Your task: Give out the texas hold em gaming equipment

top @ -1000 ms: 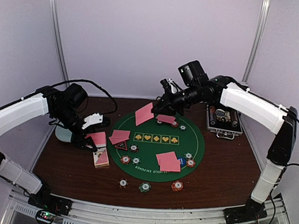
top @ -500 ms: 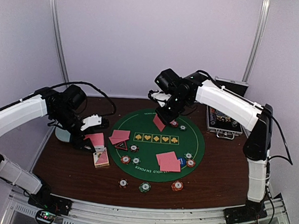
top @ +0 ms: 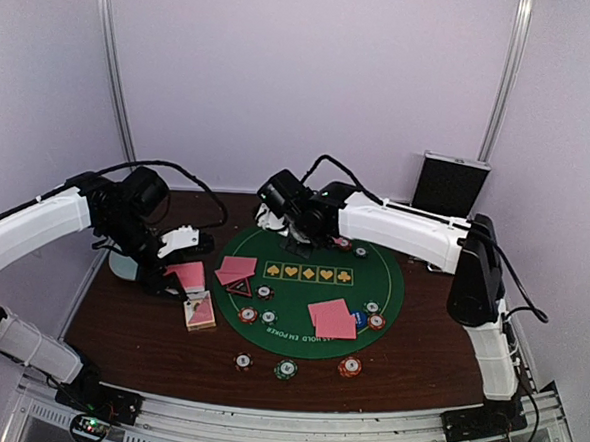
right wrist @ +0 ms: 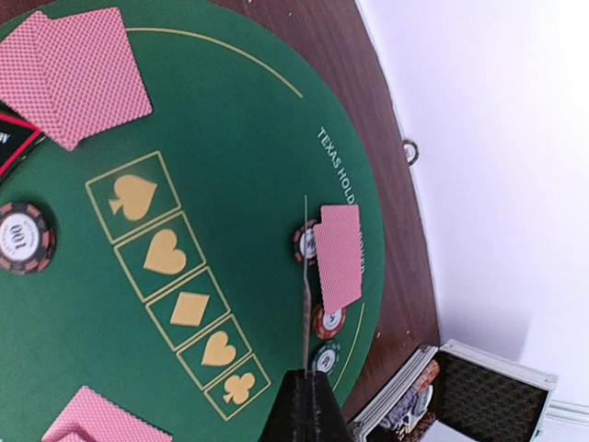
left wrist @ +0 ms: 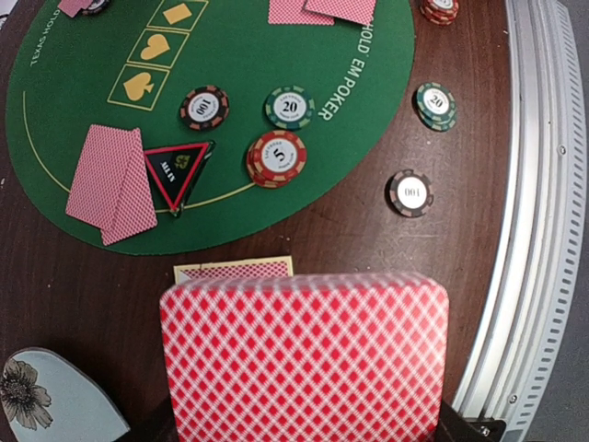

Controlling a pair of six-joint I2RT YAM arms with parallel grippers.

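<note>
The right claw (top: 296,239) has swung left along the far rim of the green mat (top: 371,286) and dropped lower. The right arm (top: 404,233) behind it was raised and bent out wide a second ago. It now lies stretched low and nearly level, with its elbow drawn in toward the mat. The card (right wrist: 306,276) pinched in the claw has turned. It first showed its broad pink back to the overhead camera, then hung as a smaller slanted patch, and is now all but hidden under the claw. Well right of the claw, the black case lid (top: 452,186) has come into full sight.
</note>
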